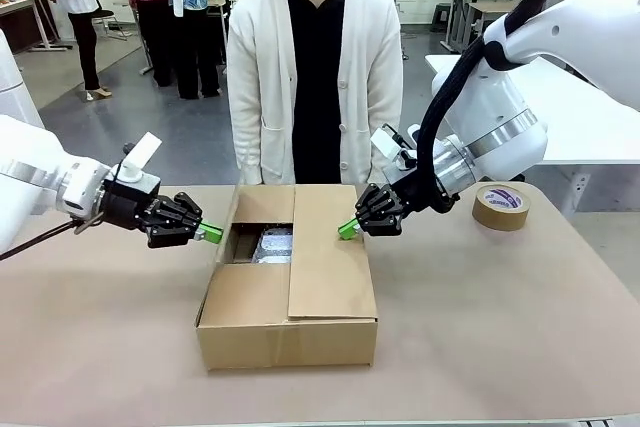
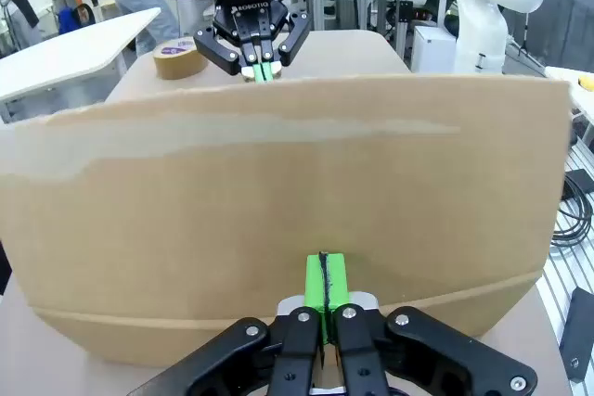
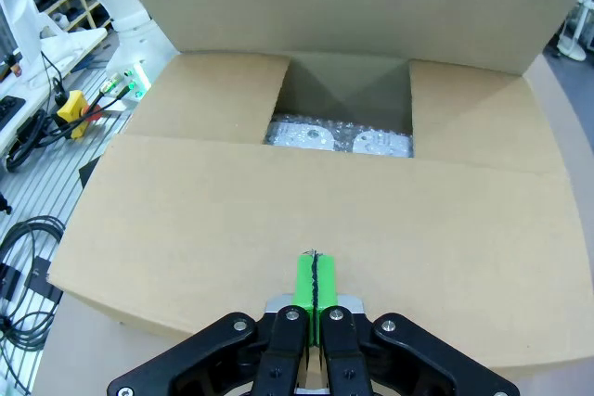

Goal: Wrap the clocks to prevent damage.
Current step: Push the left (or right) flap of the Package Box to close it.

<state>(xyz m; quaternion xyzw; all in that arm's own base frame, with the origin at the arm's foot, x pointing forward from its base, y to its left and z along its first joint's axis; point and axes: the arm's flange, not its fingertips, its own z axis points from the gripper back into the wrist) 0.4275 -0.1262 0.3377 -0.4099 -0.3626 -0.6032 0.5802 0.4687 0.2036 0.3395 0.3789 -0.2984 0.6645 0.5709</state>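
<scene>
Front view: cardboard box (image 1: 285,332) is seen mid-desk (image 1: 480,327), w/ a person (image 1: 315,67) stood at the far edge behind it. The right flap (image 1: 330,257) is folded down flat over the box top. The clocks (image 1: 272,245) are glimpsed as a small bubble-wrapped bundle inside the box, thru the gap between the flaps.

Left end effector (image 1: 210,234): green pads are pressed together, nothing pinched. It is held just beside the box's left side; contact can't be told. Right end effector (image 1: 348,229): pads are likewise pressed together, nothing pinched, w/ the tip at the outer edge of the right flap. A tape roll (image 1: 501,205) is laid flat on the desk to the right, well apart from the box.

Left wrist view: the left flap (image 2: 278,192) is shown standing up like a wall directly in front of the closed pads, so the box interior & clocks are hidden. The right end effector & tape roll are seen over its top edge.

Right wrist view: the best look at the clocks is given here. Two pale round shapes under crinkly wrap are made out at the box bottom, framed by the short end flaps & the folded right flap. The upright left flap is seen beyond. The closed pads are shown over the folded flap.
</scene>
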